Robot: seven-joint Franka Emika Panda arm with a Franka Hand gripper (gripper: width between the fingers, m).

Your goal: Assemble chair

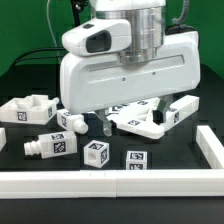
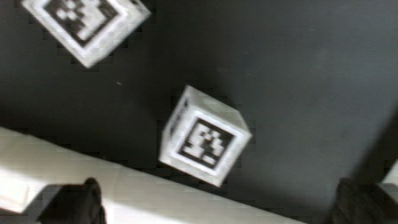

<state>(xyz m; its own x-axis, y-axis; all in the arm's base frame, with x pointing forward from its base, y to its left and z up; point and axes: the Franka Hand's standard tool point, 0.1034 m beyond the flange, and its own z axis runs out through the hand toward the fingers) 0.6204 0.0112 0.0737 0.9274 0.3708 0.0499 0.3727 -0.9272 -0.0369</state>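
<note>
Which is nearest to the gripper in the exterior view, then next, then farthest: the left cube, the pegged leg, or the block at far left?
1. Left cube, just in front of the open gripper.
2. Pegged leg, lying off to the exterior view's left.
3. Block, at the exterior view's far left.

I'm working over what is plainly a robotics lab bench. The Franka arm (image 1: 125, 70) fills the upper middle of my exterior view, hanging over a matte black table (image 1: 180, 150) fenced in by a plain white rail (image 1: 100, 183), the sort of bounded workspace built for experiments. The white chair parts (image 1: 140, 122) scattered on it each carry black-and-white square marker tags for camera tracking. My wrist view shows one such tag (image 2: 205, 138) close up on a small block.
</note>
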